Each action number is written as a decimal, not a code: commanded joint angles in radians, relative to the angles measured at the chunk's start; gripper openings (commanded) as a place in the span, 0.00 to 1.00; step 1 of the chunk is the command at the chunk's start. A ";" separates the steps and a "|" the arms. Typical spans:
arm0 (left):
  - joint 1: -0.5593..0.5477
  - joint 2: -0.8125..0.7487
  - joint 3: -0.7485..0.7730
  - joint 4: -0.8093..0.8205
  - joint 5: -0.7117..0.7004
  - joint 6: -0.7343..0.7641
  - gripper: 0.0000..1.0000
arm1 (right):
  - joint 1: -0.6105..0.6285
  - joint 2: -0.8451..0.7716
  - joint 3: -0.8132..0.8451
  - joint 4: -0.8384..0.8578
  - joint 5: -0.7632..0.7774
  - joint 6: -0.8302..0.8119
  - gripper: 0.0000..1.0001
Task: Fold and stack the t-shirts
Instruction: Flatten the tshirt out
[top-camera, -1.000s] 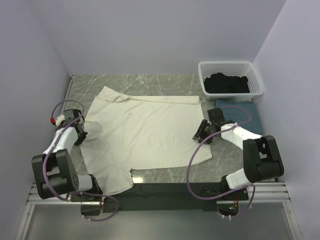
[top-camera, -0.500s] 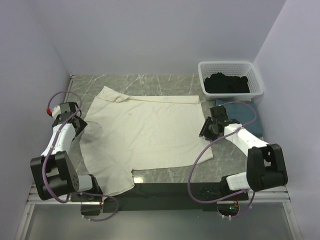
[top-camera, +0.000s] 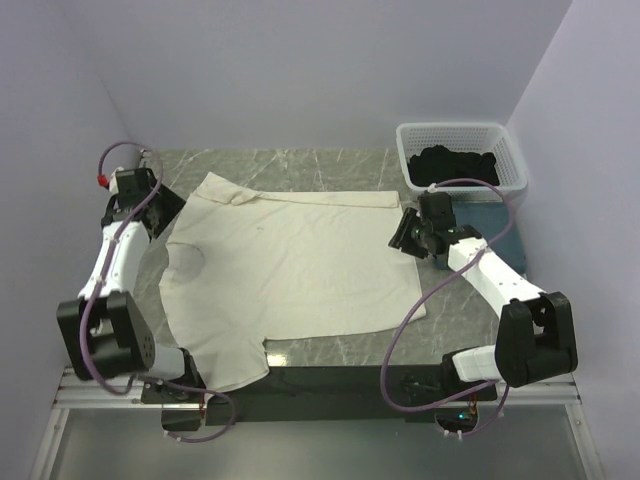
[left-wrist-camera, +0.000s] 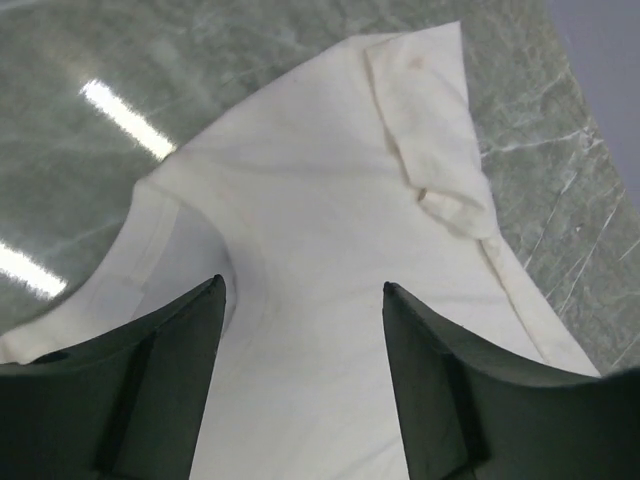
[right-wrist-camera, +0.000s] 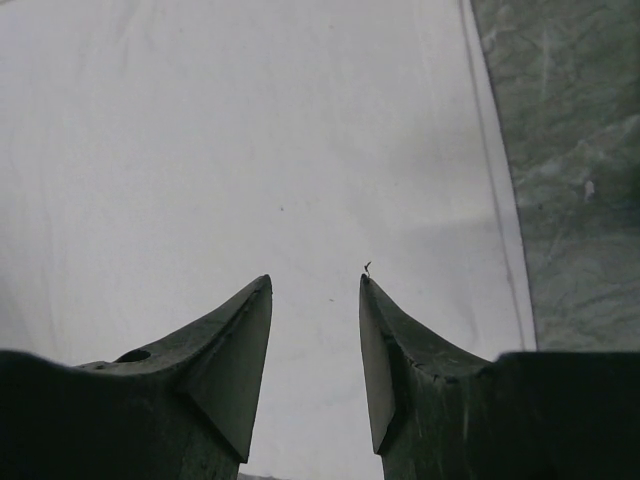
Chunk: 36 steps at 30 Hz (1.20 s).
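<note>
A cream t-shirt (top-camera: 290, 270) lies spread flat on the marble table (top-camera: 300, 160), its collar toward the left. My left gripper (top-camera: 152, 212) hovers open just off the shirt's left edge by the collar (left-wrist-camera: 190, 270), nothing between its fingers. The far sleeve (left-wrist-camera: 430, 130) lies folded over ahead of it. My right gripper (top-camera: 405, 232) hangs open over the shirt's right hem (right-wrist-camera: 490, 200), holding nothing. A folded teal t-shirt (top-camera: 495, 230) lies at the right, partly under the right arm.
A white basket (top-camera: 462, 135) with dark clothes (top-camera: 455, 167) stands at the back right. Purple walls close in on the left, back and right. The shirt's near left sleeve (top-camera: 225, 365) drapes over the table's front edge.
My left gripper has let go of the shirt's collar edge, opened, and moved toward the back left. My right gripper has moved toward the back along the right hem.
</note>
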 joint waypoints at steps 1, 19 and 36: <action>-0.001 0.123 0.115 0.126 0.063 0.010 0.68 | 0.019 0.019 0.033 0.093 -0.026 0.004 0.47; -0.028 0.769 0.591 0.304 0.180 0.132 0.50 | 0.027 0.114 0.113 0.080 -0.069 -0.085 0.47; -0.044 0.893 0.623 0.358 0.094 0.219 0.46 | 0.026 0.141 0.127 0.098 -0.167 -0.069 0.47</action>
